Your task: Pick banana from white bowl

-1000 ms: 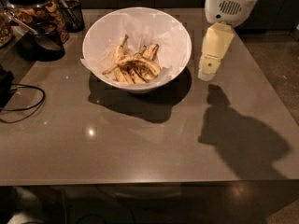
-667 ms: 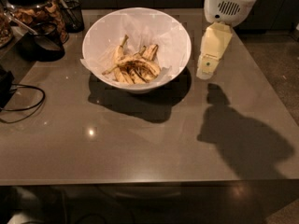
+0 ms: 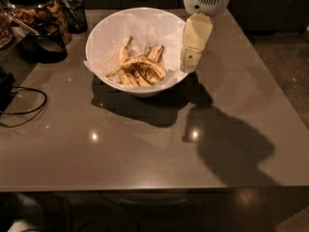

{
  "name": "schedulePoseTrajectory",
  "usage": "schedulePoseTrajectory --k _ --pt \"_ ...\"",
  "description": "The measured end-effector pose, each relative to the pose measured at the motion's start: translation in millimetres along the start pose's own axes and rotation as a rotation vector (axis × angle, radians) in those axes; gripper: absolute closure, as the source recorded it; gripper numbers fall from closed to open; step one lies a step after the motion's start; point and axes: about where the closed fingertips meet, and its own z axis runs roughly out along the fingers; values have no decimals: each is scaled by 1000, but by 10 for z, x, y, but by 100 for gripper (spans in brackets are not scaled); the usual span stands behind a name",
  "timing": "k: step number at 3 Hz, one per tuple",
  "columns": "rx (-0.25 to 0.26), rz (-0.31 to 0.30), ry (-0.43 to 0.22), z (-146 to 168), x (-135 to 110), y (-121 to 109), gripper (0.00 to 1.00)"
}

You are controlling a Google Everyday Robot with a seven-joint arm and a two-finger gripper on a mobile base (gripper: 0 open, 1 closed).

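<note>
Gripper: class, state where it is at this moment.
In the camera view the gripper hangs in the upper middle, by the right-hand rim of the bowl, just right of the bananas.

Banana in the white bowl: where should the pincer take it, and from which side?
Probably the banana at its thick middle, coming straight down from above. It lies roughly flat, curving left to right low in the white bowl, whose deep flaring walls block any sideways approach. Close across its narrow width. The pincer hangs by the bowl's right rim, so shift left first.
</note>
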Motion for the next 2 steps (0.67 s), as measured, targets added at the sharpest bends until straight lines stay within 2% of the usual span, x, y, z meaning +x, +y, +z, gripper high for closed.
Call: schedulePoseTrajectory --k 1,2 --pt "-19 -28 6 92 -269 -53 0" --pt "-34 -34 0 169 -454 -111 16"
